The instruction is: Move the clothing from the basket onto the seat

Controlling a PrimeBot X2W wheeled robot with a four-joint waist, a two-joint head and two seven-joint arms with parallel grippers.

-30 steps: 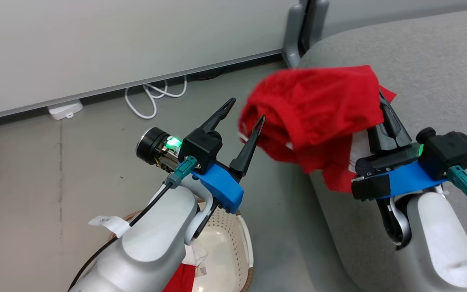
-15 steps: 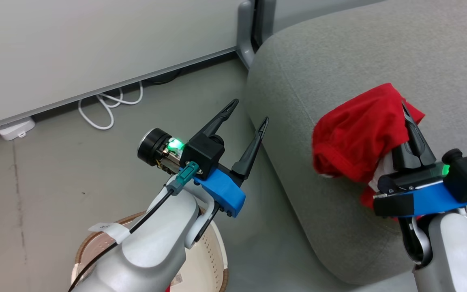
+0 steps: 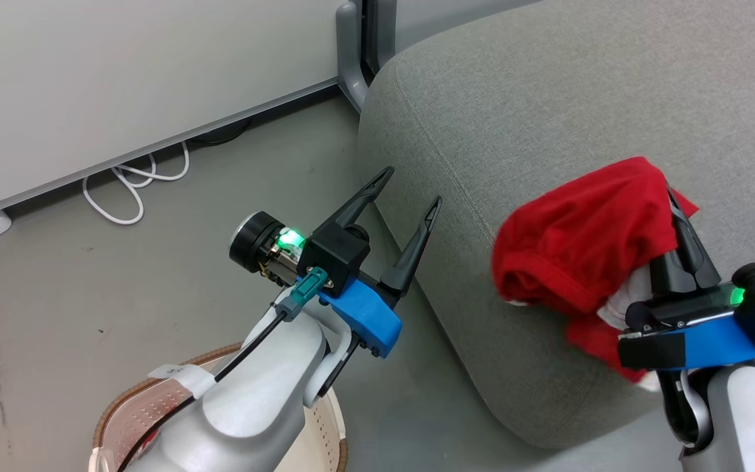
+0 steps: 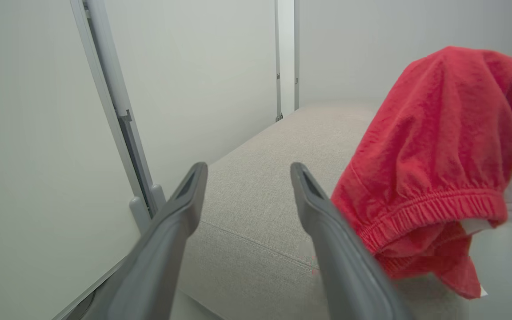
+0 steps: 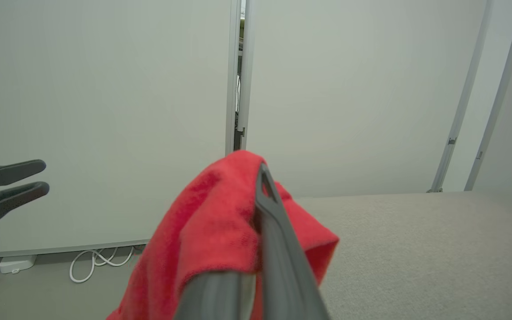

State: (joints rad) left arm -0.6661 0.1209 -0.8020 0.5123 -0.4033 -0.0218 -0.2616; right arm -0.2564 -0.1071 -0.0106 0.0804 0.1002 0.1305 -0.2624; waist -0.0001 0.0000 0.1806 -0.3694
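Grey floor (image 3: 56, 295) meets a white wall (image 3: 89, 78), with the seat (image 3: 548, 98) on the right. The right gripper (image 3: 672, 196) is clamped on the red shorts (image 3: 580, 236), which hang in the air above the seat. The left gripper (image 3: 412, 185) hovers beside the seat, fingers wide and empty. The basket (image 3: 128, 413) sits under the left forearm.

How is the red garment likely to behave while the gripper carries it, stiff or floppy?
Probably floppy: the red garment drapes in folds over the right gripper. Likely light, since one pinch holds it. Released over the seat, it should slump, not roll.
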